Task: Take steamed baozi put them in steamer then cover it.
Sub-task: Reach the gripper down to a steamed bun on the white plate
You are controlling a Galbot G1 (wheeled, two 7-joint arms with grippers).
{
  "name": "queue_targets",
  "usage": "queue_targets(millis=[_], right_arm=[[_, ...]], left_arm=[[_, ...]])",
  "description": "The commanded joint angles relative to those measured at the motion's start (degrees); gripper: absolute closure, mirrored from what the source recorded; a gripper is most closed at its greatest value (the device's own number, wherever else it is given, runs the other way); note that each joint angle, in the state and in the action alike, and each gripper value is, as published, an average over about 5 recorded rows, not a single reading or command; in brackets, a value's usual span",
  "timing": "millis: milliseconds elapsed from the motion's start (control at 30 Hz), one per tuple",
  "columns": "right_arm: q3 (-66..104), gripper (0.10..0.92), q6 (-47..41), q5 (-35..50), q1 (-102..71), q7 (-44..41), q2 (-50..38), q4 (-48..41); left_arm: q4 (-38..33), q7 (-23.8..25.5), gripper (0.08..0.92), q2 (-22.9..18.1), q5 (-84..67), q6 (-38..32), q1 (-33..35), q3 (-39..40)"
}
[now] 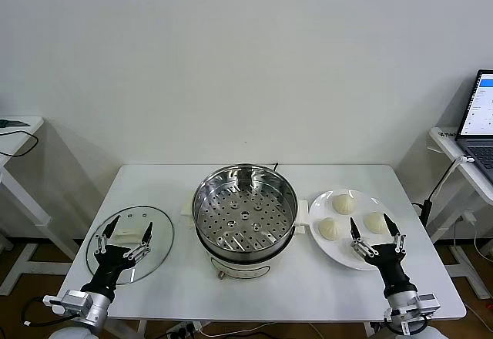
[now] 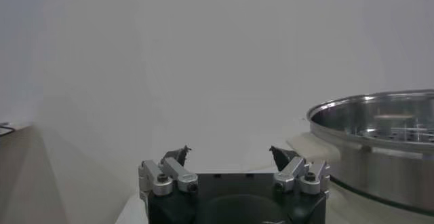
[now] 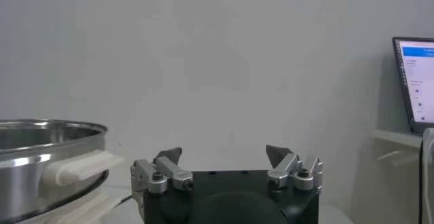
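Both grippers are hovering wide open at the table's (image 1: 154,293) front edge: the left gripper (image 1: 123,235) over a glass lid (image 1: 158,235), the right gripper (image 1: 376,231) over a white plate (image 1: 320,204) holding three steamed baozi (image 1: 343,203). Between them, the steamer (image 1: 245,212) is sitting uncovered at the table's centre.

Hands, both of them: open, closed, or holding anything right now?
Left hand: open, holding nothing, above the glass lid.
Right hand: open, holding nothing, over the plate with three baozi.
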Motion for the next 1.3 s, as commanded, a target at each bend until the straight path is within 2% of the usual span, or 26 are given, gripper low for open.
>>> queue_targets(millis=[33, 200, 433, 633, 800, 1033, 1300], right_arm=[[-0.1, 0.203, 0.2, -0.1, 0.3, -0.4, 0.0, 0.0], [0.2, 0.203, -2.6, -5.5, 4.3, -1.2, -5.1, -1.1], [-3.6, 0.203, -13.6, -20.4, 14.6, -3.7, -24.1, -4.1], [-15.3, 0.203, -20.2, -24.9, 28.2, -14.8, -38.7, -11.4], [-30.4, 0.203, -21.8, -25.4, 44.2, -29.6, -46.5, -18.8], [-55.0, 0.203, -20.7, -26.9, 72.7, -52.9, -47.1, -29.0], [-74.7, 0.203, -16.9, -31.6, 93.4, -63.4, -37.4, -41.4]], left_arm=[[0.2, 0.0, 0.177, 0.0, 0.2, -0.1, -0.1, 0.0], [0.6, 0.1, 0.177, 0.2, 0.5, -0.2, -0.4, 0.0], [0.5, 0.3, 0.177, 0.5, 0.5, -0.2, -0.9, 0.3], [-0.3, 0.3, 0.177, 0.5, 0.5, -0.1, -1.0, 0.2], [-0.9, 0.1, 0.177, 0.4, 0.5, 0.0, -0.9, 0.1], [-2.1, 0.0, 0.177, 0.3, 0.5, 0.3, -0.5, 0.2], [-2.4, 0.0, 0.177, 0.0, 0.5, 0.5, -0.1, -0.1]])
